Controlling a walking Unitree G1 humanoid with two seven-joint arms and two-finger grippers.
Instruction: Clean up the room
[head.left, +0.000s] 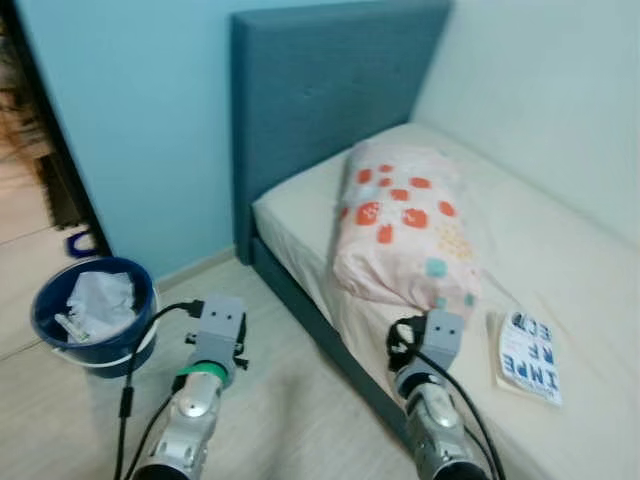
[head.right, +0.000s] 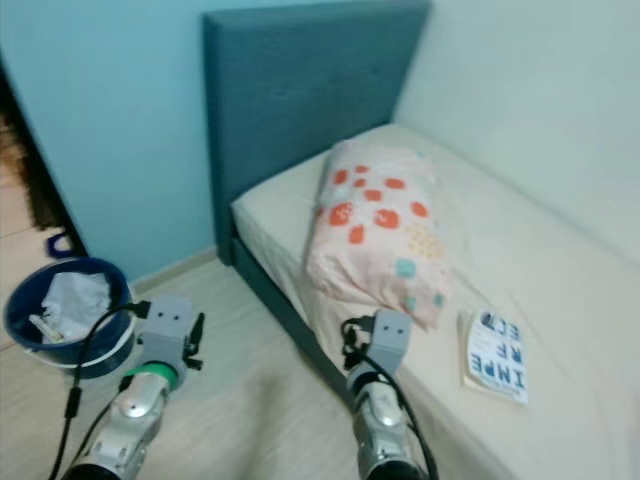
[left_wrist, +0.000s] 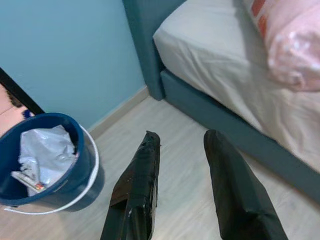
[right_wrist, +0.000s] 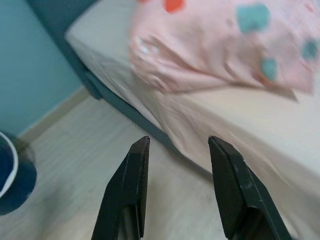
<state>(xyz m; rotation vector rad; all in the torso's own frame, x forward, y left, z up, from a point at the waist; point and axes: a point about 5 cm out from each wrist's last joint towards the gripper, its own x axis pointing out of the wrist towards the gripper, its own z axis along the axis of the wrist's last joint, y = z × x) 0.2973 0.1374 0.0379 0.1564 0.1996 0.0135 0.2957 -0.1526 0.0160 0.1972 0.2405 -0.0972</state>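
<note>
A pink pillow (head.left: 405, 225) with red and teal spots lies across the bed (head.left: 560, 250), slightly over its near edge. A booklet (head.left: 527, 357) with bold dark letters rests on the mattress to the pillow's right. My left gripper (left_wrist: 182, 145) is open above the wooden floor, between the bucket and the bed frame. My right gripper (right_wrist: 177, 145) is open too, held low at the bed's edge just below the pillow (right_wrist: 220, 45). Neither holds anything.
A blue bucket (head.left: 92, 310) with a white handle stands on the floor at the left, with crumpled white paper (left_wrist: 45, 152) inside. A teal headboard (head.left: 330, 100) rises against the light blue wall. A dark doorway edge lies at far left.
</note>
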